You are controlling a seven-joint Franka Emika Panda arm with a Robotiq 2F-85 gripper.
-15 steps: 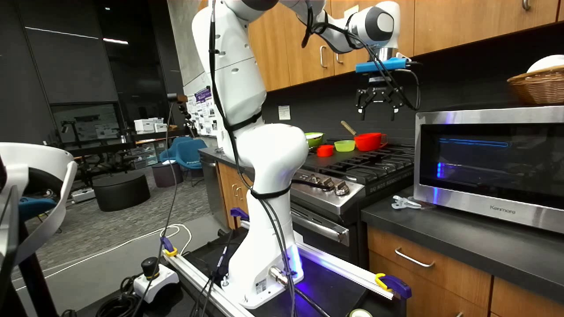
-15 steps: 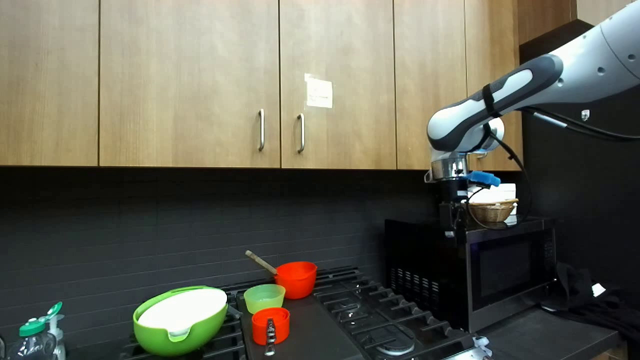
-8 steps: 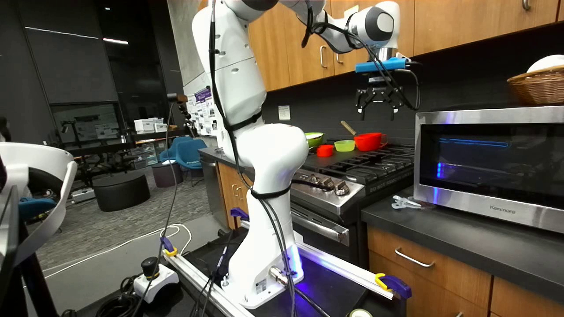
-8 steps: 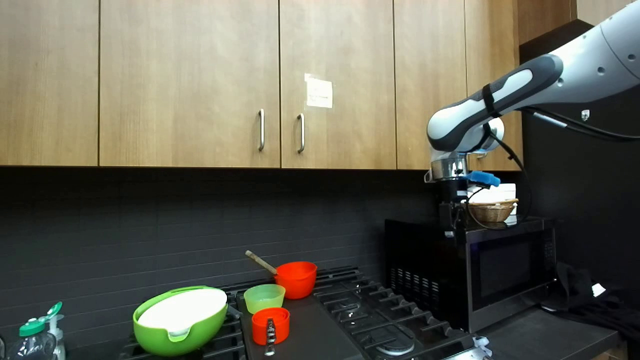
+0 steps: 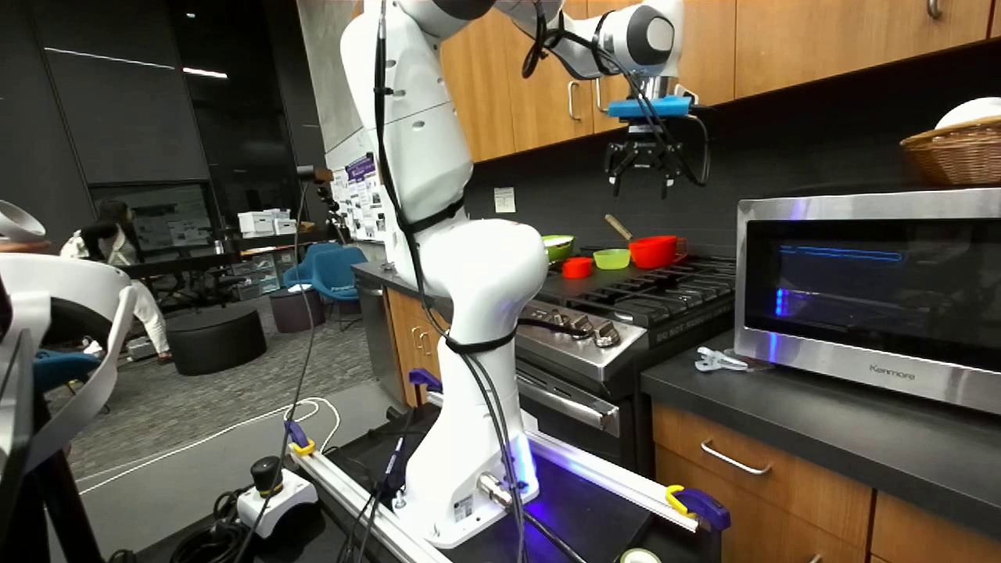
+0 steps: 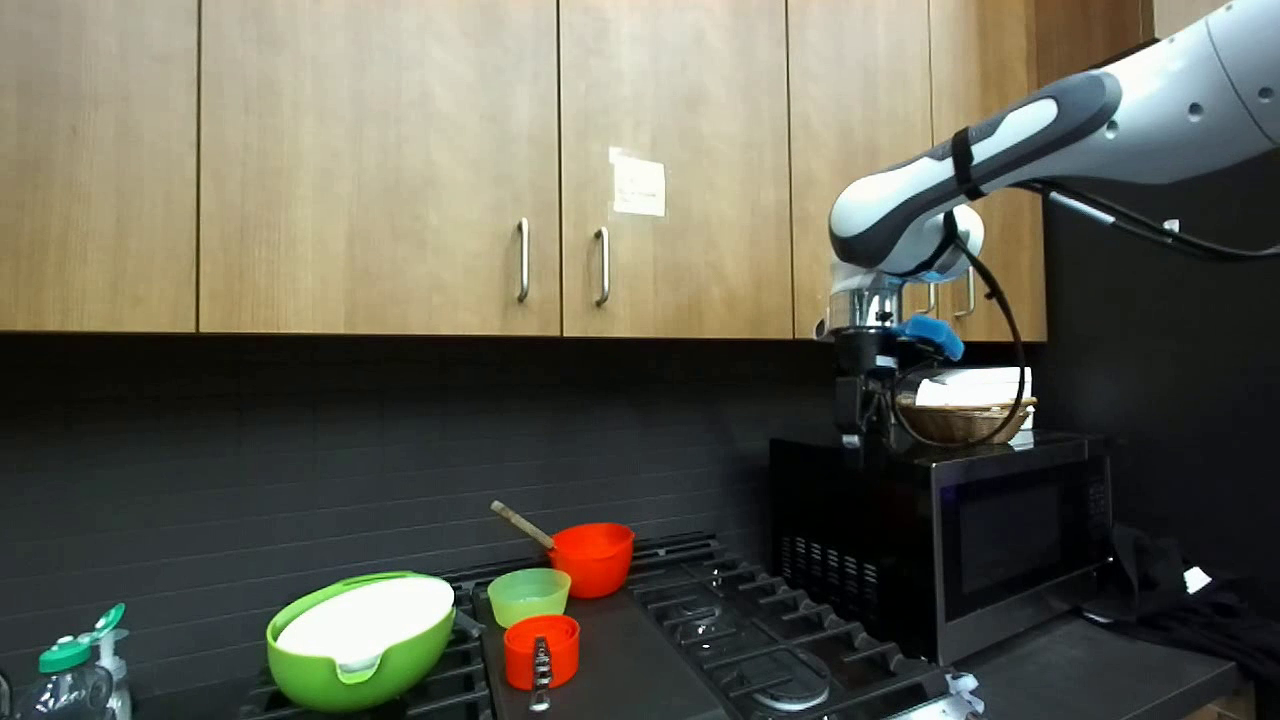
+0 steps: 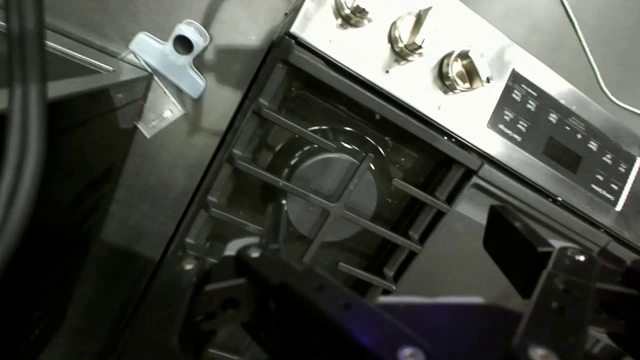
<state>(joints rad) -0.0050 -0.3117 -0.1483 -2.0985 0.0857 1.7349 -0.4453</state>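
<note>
My gripper [image 5: 641, 188] hangs in the air, jaws pointing down and apart with nothing between them. In the wrist view its dark fingers [image 7: 515, 250] spread wide above the stove grate [image 7: 340, 207]. An exterior view shows the gripper [image 6: 855, 435] near the microwave's left side, well above the cooktop. A red pot [image 6: 595, 562] with a wooden handle showing at its rim stands on the stove. Beside it are a small green bowl [image 6: 528, 597] and a small red cup [image 6: 541, 655]. A large green bowl [image 6: 370, 660] with a white inside is farther left.
A microwave [image 5: 868, 297] sits on the counter, with a wicker basket [image 5: 958, 152] on top. A pale clip [image 7: 170, 60] lies on the counter beside the stove. Wooden cabinets [image 6: 670, 150] hang above. Soap bottles [image 6: 65, 680] stand at the far left.
In both exterior views the arm and open gripper have shifted left and slightly up over the last half second. A person has appeared in the background. The cookware has stayed put.
</note>
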